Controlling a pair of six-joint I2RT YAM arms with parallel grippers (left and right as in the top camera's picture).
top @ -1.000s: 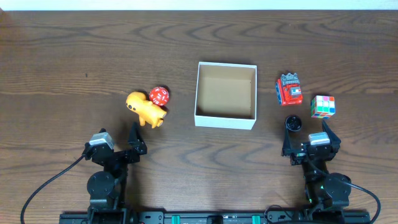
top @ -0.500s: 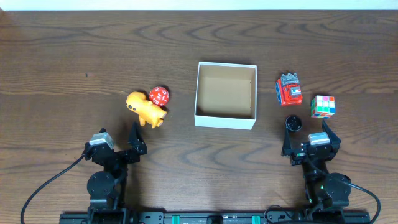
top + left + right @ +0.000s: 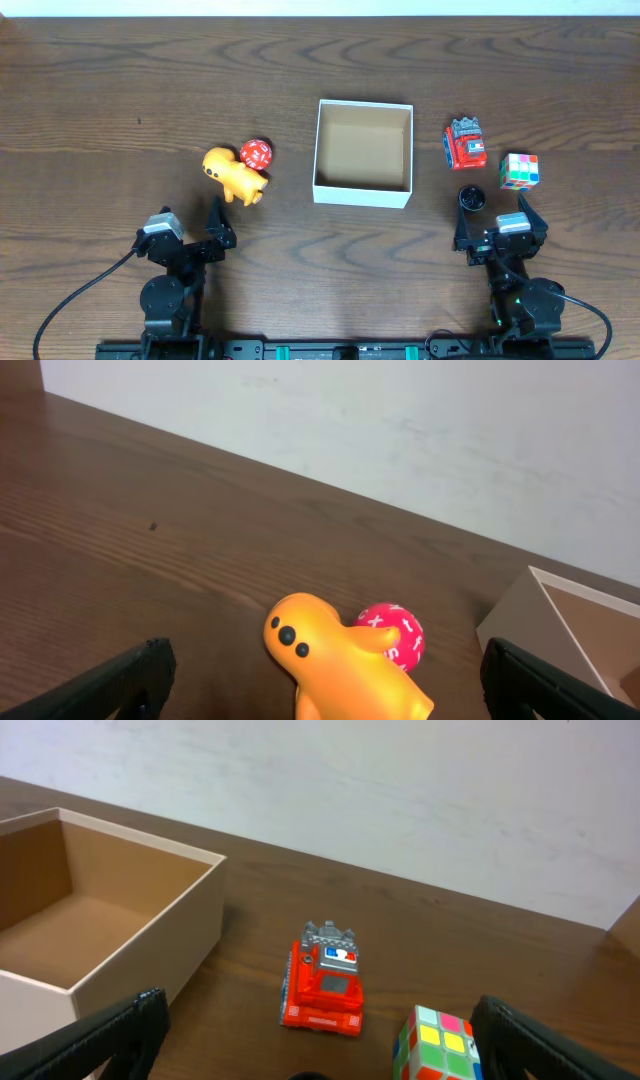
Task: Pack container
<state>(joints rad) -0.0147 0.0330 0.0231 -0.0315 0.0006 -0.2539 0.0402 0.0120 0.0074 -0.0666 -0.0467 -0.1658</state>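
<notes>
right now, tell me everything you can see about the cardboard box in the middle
The cardboard box is small, square and open-topped, with white outer walls and a plain brown inside. It has thin straight walls and no lid or flaps in view. It sits upright and flat near the middle of the dark wooden table, and nothing lies inside it. Only the table touches it: the yellow figure lies clear of its left wall and the red truck clear of its right wall.

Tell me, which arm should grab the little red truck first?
The right one. The right gripper, open, sits close to the red truck; the left gripper is on the far side of the box, by the yellow toy.
</notes>
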